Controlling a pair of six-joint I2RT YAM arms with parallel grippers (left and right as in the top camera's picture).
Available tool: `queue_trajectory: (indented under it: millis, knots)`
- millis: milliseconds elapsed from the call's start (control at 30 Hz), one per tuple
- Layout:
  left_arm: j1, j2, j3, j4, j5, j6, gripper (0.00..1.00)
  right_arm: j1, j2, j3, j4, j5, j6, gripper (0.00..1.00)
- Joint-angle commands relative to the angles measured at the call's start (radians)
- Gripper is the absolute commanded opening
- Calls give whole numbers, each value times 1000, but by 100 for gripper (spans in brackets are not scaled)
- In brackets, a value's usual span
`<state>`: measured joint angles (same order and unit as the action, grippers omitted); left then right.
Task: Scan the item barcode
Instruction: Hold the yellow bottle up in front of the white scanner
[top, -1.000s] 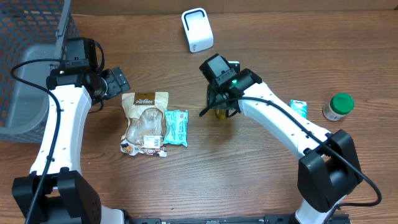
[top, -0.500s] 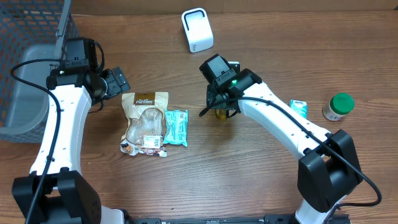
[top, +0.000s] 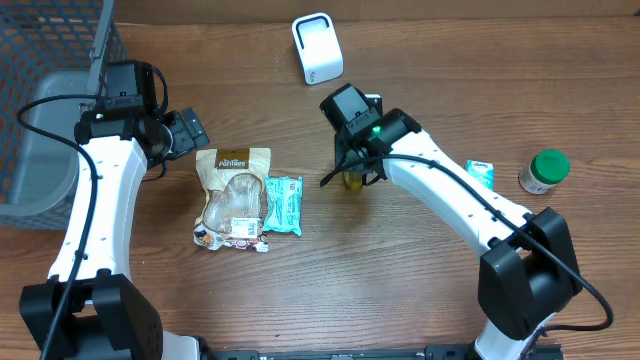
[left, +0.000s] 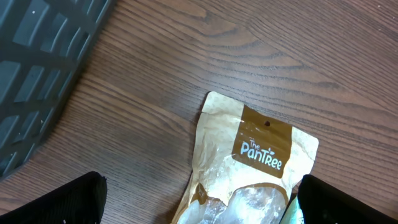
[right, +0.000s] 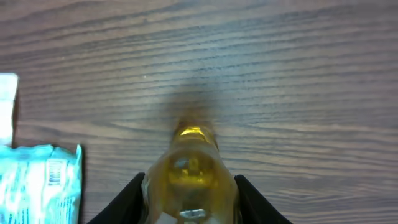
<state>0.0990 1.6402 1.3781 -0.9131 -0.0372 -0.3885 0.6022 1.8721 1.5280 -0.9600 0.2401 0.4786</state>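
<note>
While the right gripper (right: 189, 202) sits low over mid-table, I've got its two black fingers (right: 127, 199) pressed against either side of a bottle (right: 189, 165), pinching it. That bottle is glossy, translucent amber-yellow, with a rounded body that narrows to a smaller tip at its far end. Whether it stands or lies on the table, I can't tell from here. It sits right of the flat packs and nearer than the scanner (top: 317, 47), a white rounded-corner box with a pale face, far across the table and well apart from the grip.

Over on the left, the left gripper (left: 205, 208) hangs with its jaws spread wide, nothing between them, just beyond the far edge of the pouch (left: 249, 162). That's a crinkly kraft-paper bag with a brown label and a clear, shiny window lower down. Touching its right side lies a teal packet (top: 283, 204), thin film with crimped ends.

Far right, I see a small teal-and-white box (top: 480, 173) and a jar (top: 544, 171) with a round green lid. A grey mesh basket (top: 50, 100) fills the far left corner. Dark wood grain runs across the table (top: 450, 80).
</note>
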Motion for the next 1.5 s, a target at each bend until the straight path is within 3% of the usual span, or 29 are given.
queue_trajectory:
  millis: [0,167,300,433,600,733,1033,1233,1467]
  knots:
    - [-1,-11,12,1,5,8,100,-2,-19,207,-40,14,-157,25]
    - [-1,-11,12,2,5,8,99,-2,-19,493,-71,14,-341,21]
    - [-1,-11,12,2,5,8,100,-2,-19,587,-27,14,-426,12]
    - [-1,-11,12,1,5,8,99,-3,4,574,45,34,-561,11]
    - [-1,-11,12,1,5,8,100,-3,82,565,134,41,-868,15]
    - [-1,-11,12,1,5,8,99,-3,175,565,261,107,-1020,17]
    - [-1,-11,12,1,5,8,100,-11,377,565,609,287,-1224,17]
    - [-1,-11,12,2,5,8,99,-14,450,565,785,287,-1280,17]
    - [-1,-11,12,2,5,8,100,-14,504,565,901,290,-1453,16]
